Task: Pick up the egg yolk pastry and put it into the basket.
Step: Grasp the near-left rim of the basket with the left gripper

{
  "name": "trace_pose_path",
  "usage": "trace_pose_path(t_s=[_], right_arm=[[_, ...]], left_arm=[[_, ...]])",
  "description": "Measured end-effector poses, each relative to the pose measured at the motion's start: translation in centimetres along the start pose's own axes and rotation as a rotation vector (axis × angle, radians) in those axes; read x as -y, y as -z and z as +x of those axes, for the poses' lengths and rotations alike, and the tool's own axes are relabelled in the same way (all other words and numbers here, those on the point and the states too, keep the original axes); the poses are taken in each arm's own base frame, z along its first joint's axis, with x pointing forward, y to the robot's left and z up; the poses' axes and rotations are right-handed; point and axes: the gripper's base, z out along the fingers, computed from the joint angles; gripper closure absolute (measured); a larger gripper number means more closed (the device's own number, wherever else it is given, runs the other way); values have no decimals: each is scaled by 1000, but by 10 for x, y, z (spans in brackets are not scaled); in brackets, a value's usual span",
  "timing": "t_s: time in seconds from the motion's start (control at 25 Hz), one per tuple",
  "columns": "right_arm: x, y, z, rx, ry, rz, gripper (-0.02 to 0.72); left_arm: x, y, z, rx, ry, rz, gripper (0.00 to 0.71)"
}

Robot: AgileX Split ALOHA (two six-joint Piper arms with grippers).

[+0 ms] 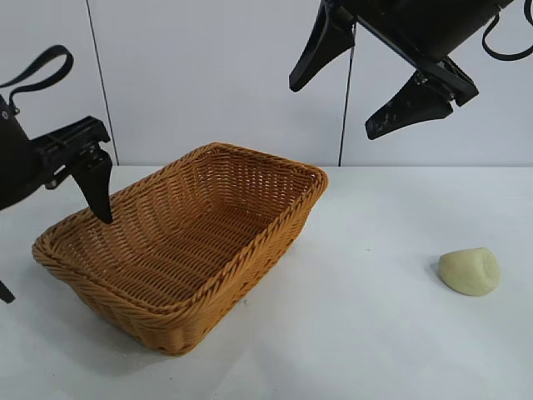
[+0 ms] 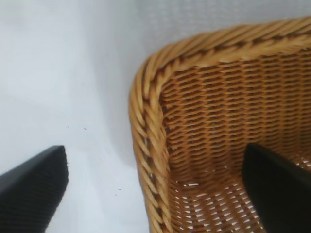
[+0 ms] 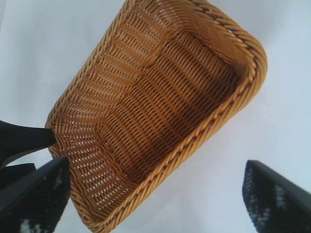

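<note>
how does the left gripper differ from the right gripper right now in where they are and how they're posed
The left gripper sits low at the basket rim's near-left corner, one of its fingers inside the basket and one outside; the right gripper hangs high above the table. The left points steeply down; the right slants down toward the basket. Both are open and empty, and neither is near the egg yolk pastry.

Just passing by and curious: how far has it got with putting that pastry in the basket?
Nothing is done yet: the egg yolk pastry lies on the table, apart from the empty basket. Both pincers are open and hold nothing, the left pincer over the basket's rim, the right pincer raised. Pickup and drop remain.
</note>
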Motion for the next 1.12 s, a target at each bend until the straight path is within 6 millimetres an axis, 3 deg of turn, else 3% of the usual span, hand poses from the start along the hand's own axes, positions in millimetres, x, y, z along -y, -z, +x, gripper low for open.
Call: trace_pose_path(t_s=[0.24,0.8,1.12], right_arm=[[0,0,0,0,0,0,17],[0,0,0,0,-9,0,17],[0,0,0,0,-12,0,17]], left_arm=[[1,-30,1,-19,43,-20,15],[6,-36,5,17,37,11,16],[3,-43,6,12,34,-13,81]])
